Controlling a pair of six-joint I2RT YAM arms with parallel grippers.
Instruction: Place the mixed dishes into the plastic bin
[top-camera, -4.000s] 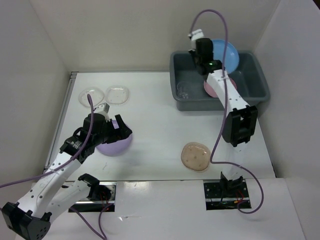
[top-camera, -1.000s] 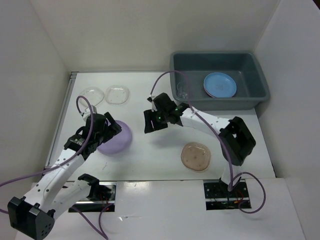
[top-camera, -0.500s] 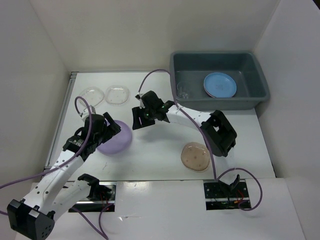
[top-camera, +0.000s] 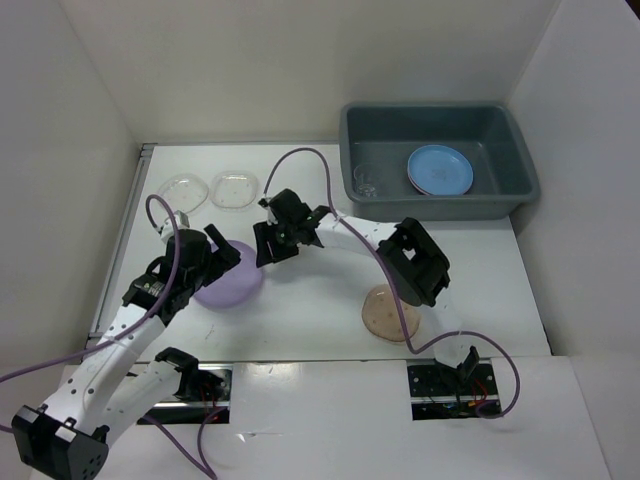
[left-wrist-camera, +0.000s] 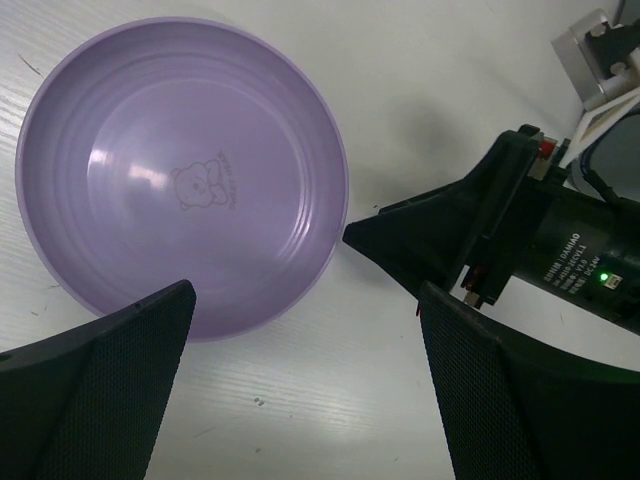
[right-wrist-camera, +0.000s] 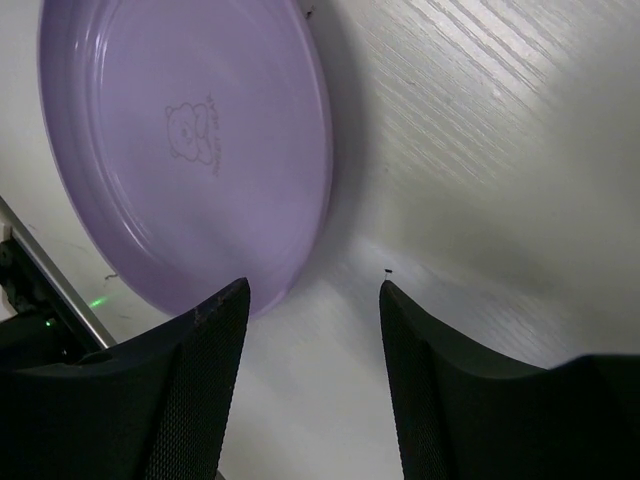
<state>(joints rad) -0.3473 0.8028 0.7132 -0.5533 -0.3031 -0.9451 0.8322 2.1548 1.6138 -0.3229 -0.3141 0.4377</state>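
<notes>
The lavender plate (top-camera: 232, 284) (left-wrist-camera: 180, 180) (right-wrist-camera: 190, 150) lies upright on the table at the left. My left gripper (top-camera: 222, 252) (left-wrist-camera: 305, 300) hovers open over its back-left part, holding nothing. My right gripper (top-camera: 264, 250) (right-wrist-camera: 312, 290) reaches in from the right, open and empty, its fingertips over bare table just beside the plate's right rim; its body (left-wrist-camera: 490, 240) shows in the left wrist view. A blue plate (top-camera: 440, 170) lies in the grey plastic bin (top-camera: 520, 150). The tan speckled plate (top-camera: 385, 315) sits near the front, partly behind the right arm. Two clear plates (top-camera: 185, 190) (top-camera: 236, 188) lie at the back left.
A small clear item (top-camera: 365, 182) rests in the bin's left end. White walls close in the table on the left, back and right. The right arm (top-camera: 410, 260) stretches across the table's middle, its purple cable looping above.
The right arm has left the blue plate in the bin and swung left across the table to the lavender plate's rim. The left gripper has stayed over that plate.
</notes>
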